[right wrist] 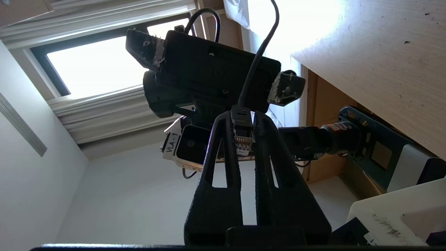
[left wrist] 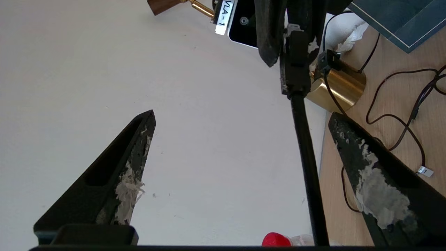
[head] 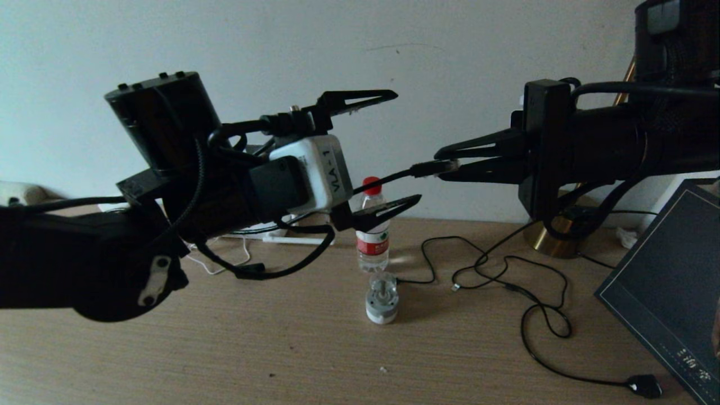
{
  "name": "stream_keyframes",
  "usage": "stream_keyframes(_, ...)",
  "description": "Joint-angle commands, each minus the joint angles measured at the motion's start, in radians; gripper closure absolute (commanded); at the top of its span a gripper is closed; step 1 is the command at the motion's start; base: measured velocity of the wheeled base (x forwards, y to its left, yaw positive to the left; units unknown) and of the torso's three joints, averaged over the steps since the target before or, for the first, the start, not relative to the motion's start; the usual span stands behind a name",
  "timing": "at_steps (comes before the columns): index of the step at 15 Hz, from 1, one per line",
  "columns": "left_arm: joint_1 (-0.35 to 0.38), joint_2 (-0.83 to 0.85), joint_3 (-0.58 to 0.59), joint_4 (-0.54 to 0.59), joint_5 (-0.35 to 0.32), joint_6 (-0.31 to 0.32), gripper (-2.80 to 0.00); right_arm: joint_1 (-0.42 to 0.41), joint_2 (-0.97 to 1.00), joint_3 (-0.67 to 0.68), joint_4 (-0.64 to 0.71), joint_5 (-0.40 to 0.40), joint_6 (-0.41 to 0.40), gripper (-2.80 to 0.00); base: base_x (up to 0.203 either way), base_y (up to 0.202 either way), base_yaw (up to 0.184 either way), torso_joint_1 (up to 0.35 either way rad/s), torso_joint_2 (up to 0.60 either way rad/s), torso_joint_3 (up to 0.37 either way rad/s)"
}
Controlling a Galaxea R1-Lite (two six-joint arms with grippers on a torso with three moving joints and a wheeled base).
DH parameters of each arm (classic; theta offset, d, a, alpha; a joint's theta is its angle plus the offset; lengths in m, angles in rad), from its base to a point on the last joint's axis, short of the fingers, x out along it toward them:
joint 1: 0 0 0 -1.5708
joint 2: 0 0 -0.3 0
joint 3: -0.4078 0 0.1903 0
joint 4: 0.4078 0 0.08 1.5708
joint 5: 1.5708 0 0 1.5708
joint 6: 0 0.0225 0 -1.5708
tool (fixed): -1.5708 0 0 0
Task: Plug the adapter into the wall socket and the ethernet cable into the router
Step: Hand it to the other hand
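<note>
the left gripper [head: 388,152] hangs raised above the table [head: 281,349], its fingers spread wide apart and holding nothing; the black ethernet cable [head: 388,179] runs through the gap between them without touching either, as the left wrist view shows [left wrist: 305,146]. facing it from the other side, the right gripper [head: 447,163] is clamped on the cable's connector [right wrist: 241,134], the plug pinched between its two fingertips with the gold contacts showing in the right wrist view.

the connector's long axis lies roughly level, in line with the right gripper's fingers. its cord end faces the left gripper, and from there the cable slopes slightly down between the left gripper's fingers toward its palm. its contact end sits back between the right fingers, so as held it cannot go into a port.

this looks like a hand-over or regrasp in mid-air — the left gripper would do well to close on the cable just behind the plug, squarely across it, and be firmly shut before the right lets go, so the plug does not twist or drop. keep the slack clear of the bottle.

farther off, a thinner black cord [head: 506,270] loops across the table toward a brass base [head: 548,239] by the wall. neither the router nor the wall socket can be made out in these views.
</note>
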Motion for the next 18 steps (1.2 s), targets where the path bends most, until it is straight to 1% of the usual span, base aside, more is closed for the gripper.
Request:
stream_keyframes(1, -0.005, 0.003, -0.001, -0.005, -0.003, 0.006, -2.8, 0.0, -0.001, -0.001, 0.001, 0.007, 0.008, 0.0, 0.0, 0.0, 0.0, 0.0, 0.0, 0.0)
stream_keyframes(3, -0.027, -0.003, 0.005, -0.007, -0.004, 0.006, -2.8, 0.0, -0.001, -0.006, 0.001, 0.014, 0.009, 0.0, 0.0, 0.0, 0.0, 0.0, 0.0, 0.0)
stream_keyframes(5, -0.067, -0.009, 0.007, -0.007, -0.005, 0.006, -2.8, -0.001, 0.0, -0.012, 0.001, 0.056, 0.023, 0.0, 0.0, 0.0, 0.0, 0.0, 0.0, 0.0)
stream_keyframes(6, -0.076, -0.012, 0.008, -0.007, -0.005, 0.006, -2.8, 0.0, 0.002, -0.016, -0.001, 0.07, 0.033, 0.0, 0.0, 0.0, 0.0, 0.0, 0.0, 0.0)
stream_keyframes(9, -0.076, -0.021, 0.016, -0.007, -0.005, 0.005, -2.8, -0.001, 0.005, -0.015, -0.001, 0.079, 0.036, 0.0, 0.0, 0.0, 0.0, 0.0, 0.0, 0.0)
stream_keyframes(13, -0.063, -0.063, 0.083, -0.04, -0.003, -0.033, -2.8, 0.0, 0.001, -0.016, -0.001, 0.08, 0.036, 0.0, 0.0, 0.0, 0.0, 0.0, 0.0, 0.0)
stream_keyframes(18, -0.062, -0.066, 0.077, -0.044, 0.009, -0.035, -2.8, 0.003, -0.005, -0.013, -0.001, 0.08, 0.036, 0.0, 0.0, 0.0, 0.0, 0.0, 0.0, 0.0)
